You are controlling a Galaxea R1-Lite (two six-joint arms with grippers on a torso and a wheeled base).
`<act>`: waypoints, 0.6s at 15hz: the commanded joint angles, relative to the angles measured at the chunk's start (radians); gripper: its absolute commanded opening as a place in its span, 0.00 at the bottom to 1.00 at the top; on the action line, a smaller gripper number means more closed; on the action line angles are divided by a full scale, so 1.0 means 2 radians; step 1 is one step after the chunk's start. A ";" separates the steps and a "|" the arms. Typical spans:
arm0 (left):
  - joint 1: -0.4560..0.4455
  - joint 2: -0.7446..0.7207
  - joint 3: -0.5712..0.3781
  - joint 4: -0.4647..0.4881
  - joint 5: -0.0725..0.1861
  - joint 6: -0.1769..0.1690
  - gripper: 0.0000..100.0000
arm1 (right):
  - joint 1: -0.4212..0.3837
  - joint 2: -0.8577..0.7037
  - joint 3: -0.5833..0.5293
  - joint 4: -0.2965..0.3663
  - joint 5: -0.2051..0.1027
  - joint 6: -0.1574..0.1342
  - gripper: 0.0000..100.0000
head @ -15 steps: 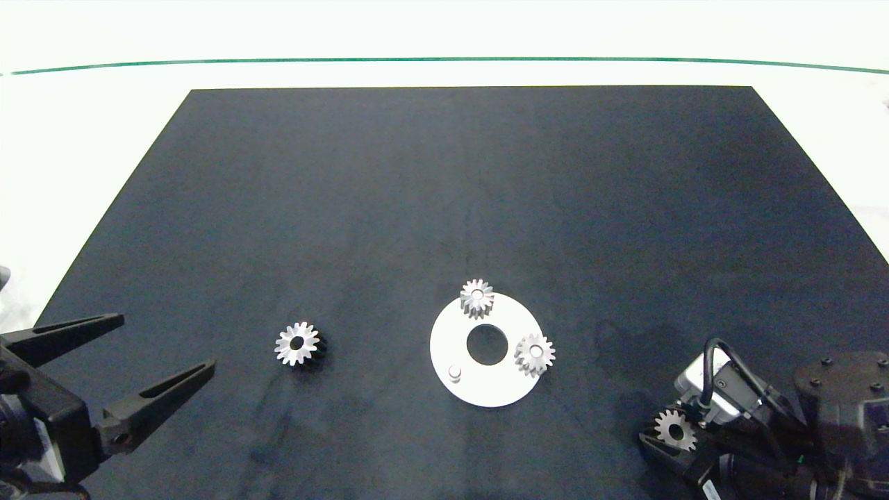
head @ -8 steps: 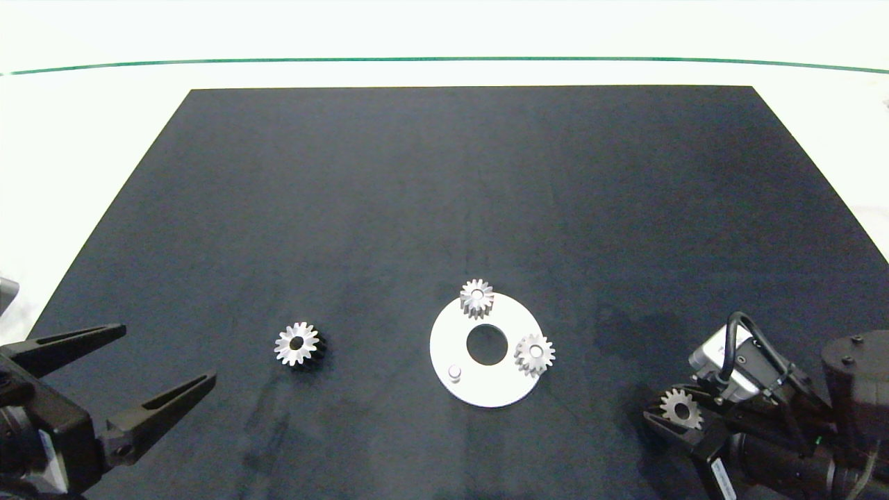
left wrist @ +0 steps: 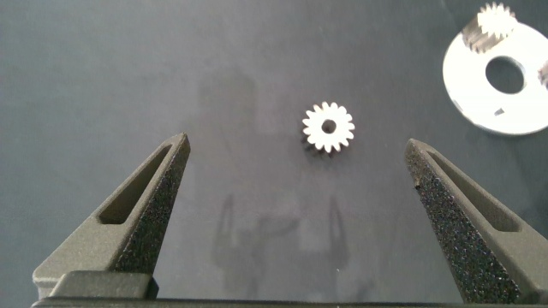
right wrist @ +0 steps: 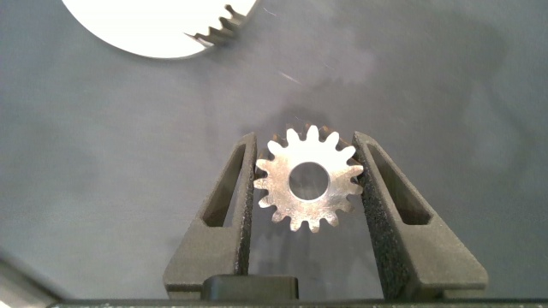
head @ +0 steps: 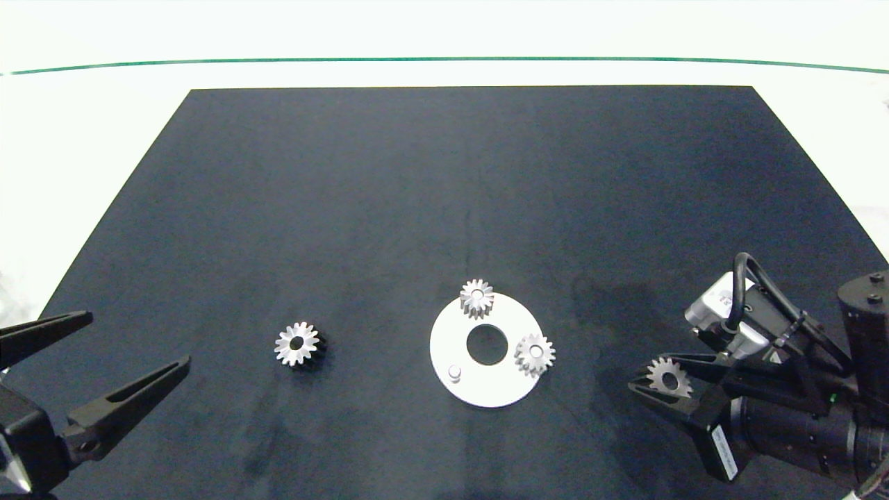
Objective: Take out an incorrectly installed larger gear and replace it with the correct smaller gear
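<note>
Gears: 4 | R jaws (right wrist: pixel 306 184) clamp larger gear (right wrist: pixel 306 180) | L jaws (left wrist: pixel 295 184) wide apart

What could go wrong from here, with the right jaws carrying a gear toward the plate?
The right gripper pinches its gear only across the tooth tips, so it may twist or slip. The bare peg is on the white plate's far side from it, beyond a mounted gear it might knock.
</note>
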 commanded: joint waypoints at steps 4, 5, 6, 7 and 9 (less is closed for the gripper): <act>0.036 -0.077 0.004 0.003 0.001 0.002 1.00 | 0.069 0.069 -0.080 0.036 -0.001 0.025 0.19; 0.038 -0.085 0.005 0.003 0.001 0.002 1.00 | 0.078 0.083 -0.088 0.036 -0.001 0.025 0.19; 0.038 -0.091 0.006 0.004 0.001 0.002 1.00 | 0.083 0.097 -0.096 0.036 -0.001 0.025 0.19; 0.038 -0.096 0.007 0.006 0.002 0.002 1.00 | 0.088 0.112 -0.106 0.036 -0.001 0.026 0.19; 0.039 -0.107 0.007 0.011 0.002 0.002 1.00 | 0.093 0.129 -0.120 0.035 -0.003 0.027 0.19</act>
